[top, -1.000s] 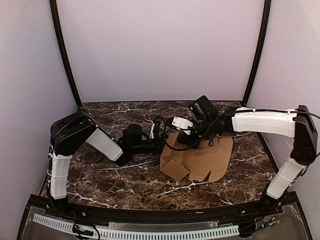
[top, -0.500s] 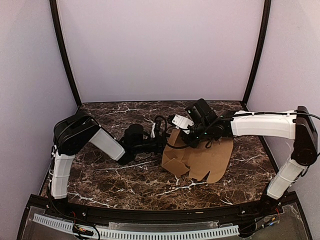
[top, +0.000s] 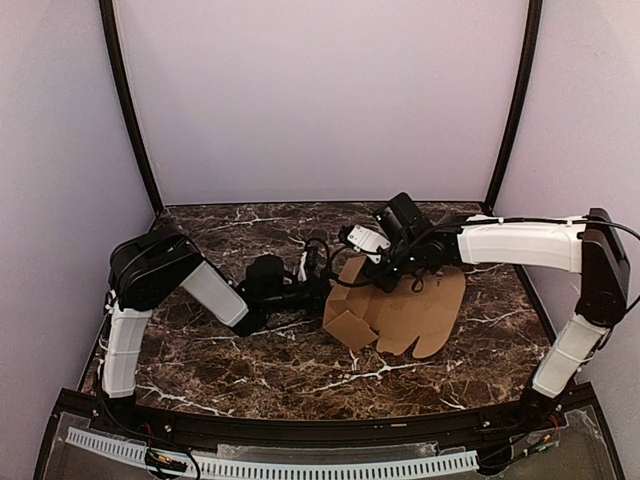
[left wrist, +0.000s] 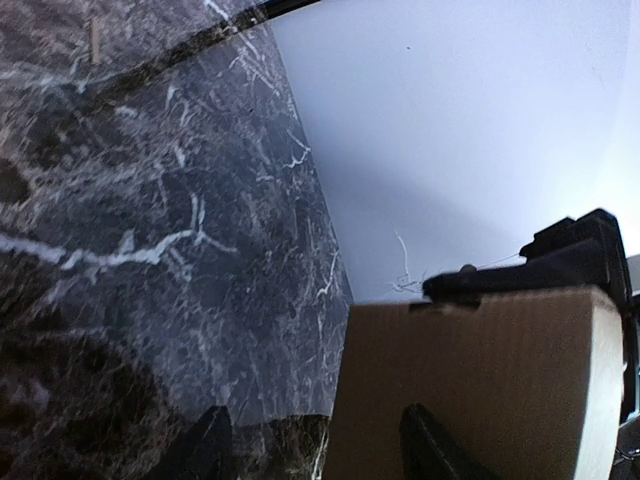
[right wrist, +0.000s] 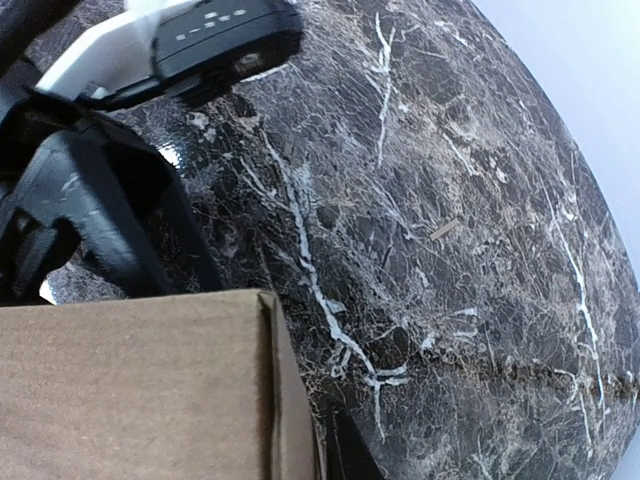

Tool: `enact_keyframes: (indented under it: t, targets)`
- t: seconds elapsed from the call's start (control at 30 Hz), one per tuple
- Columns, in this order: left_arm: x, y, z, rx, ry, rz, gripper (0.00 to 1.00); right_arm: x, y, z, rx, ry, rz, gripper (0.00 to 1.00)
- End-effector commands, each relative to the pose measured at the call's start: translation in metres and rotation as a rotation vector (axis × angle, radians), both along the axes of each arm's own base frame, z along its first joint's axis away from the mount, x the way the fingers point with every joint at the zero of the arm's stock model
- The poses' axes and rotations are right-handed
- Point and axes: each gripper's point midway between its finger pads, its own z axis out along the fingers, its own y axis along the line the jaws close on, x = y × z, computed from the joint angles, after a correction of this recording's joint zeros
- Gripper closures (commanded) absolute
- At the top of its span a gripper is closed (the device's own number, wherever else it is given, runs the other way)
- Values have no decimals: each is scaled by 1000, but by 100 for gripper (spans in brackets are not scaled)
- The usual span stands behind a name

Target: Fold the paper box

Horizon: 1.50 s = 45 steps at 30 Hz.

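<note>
The paper box is plain brown cardboard with no print or marking on it. The table is dark brown, nearly black marble, run through with thin white veins and paler tan blotches. The left arm and the right arm have white shells with black joints, the walls are pale lilac, and the frame posts are black.

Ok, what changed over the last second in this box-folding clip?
The right end effector shifted slightly back. The left panel of the paper box now stands more upright, and the sheet's near edge has drawn in a little. The left end effector barely moved and is open beside that panel. The rest of the sheet is still held up off the table.
</note>
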Motion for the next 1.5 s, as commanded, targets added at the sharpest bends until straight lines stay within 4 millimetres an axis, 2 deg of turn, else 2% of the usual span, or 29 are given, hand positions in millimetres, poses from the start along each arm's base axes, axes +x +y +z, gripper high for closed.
enact_keyframes:
  t: [0.0, 0.13, 0.23, 0.37, 0.5, 0.53, 0.57, 0.6, 0.63, 0.67, 0.7, 0.73, 0.77, 0.8, 0.83, 0.87, 0.9, 1.0, 1.03, 1.17, 1.23, 1.3, 1.37, 1.47]
  targets:
    - [-2, 23, -18, 42, 64, 44, 42, -2, -16, -17, -82, 100, 1, 87]
    - [3, 50, -52, 135, 138, 126, 39, -15, -36, -53, -171, 203, -9, 81]
    - [5, 61, -64, 177, 154, 162, 38, -22, -42, -71, -186, 272, -25, 76]
    - [6, 71, -69, 241, 143, 193, 36, -17, -41, -69, -155, 292, -42, 73]
    - [11, 81, -60, 303, 97, 224, 36, -7, -39, -62, -125, 285, -44, 75]
    - [8, 86, -66, 353, 94, 224, 36, -6, -40, -64, -130, 284, -45, 75]
    - [12, 91, -57, 368, 67, 250, 35, -6, -43, -65, -135, 286, -43, 75]
    - [9, 97, -63, 431, 60, 248, 35, -6, -48, -66, -140, 287, -44, 75]
    - [11, 104, -52, 446, 27, 277, 34, -9, -50, -64, -113, 303, -28, 75]
    - [8, 112, -56, 511, 4, 273, 34, -10, -53, -61, -84, 316, -12, 75]
    - [10, 122, -40, 536, -40, 322, 34, -12, -56, -55, -54, 319, 10, 75]
    - [2, 127, -41, 614, -91, 306, 33, -11, -61, -47, -25, 309, 27, 75]
    - [8, 139, -21, 660, -168, 386, 33, -8, -67, -41, -6, 289, 47, 74]
    - [-5, 138, -20, 753, -257, 342, 32, -6, -71, -33, 14, 259, 72, 72]
    - [-4, 143, -1, 788, -339, 382, 31, -3, -74, -28, 33, 232, 93, 69]
    - [-20, 135, -1, 854, -427, 313, 29, 0, -77, -22, 43, 199, 107, 67]
    - [-23, 135, 7, 880, -470, 312, 28, 4, -79, -18, 46, 173, 118, 66]
    - [-61, 125, -4, 968, -562, 160, 27, 14, -77, -14, 55, 142, 145, 64]
    - [-76, 124, -9, 980, -585, 123, 26, 17, -73, -15, 62, 146, 152, 64]
    - [-114, 122, -23, 990, -656, 10, 25, 32, -61, -28, 91, 175, 134, 65]
    - [-134, 107, -24, 944, -720, -65, 23, 44, -59, -36, 94, 173, 99, 66]
    - [-141, 90, -20, 933, -793, -102, 22, 53, -55, -44, 102, 181, 77, 67]
    - [-139, 74, -21, 953, -832, -114, 21, 61, -50, -52, 114, 193, 61, 68]
    - [-121, 50, -17, 967, -870, -40, 21, 68, -36, -56, 169, 229, 55, 68]
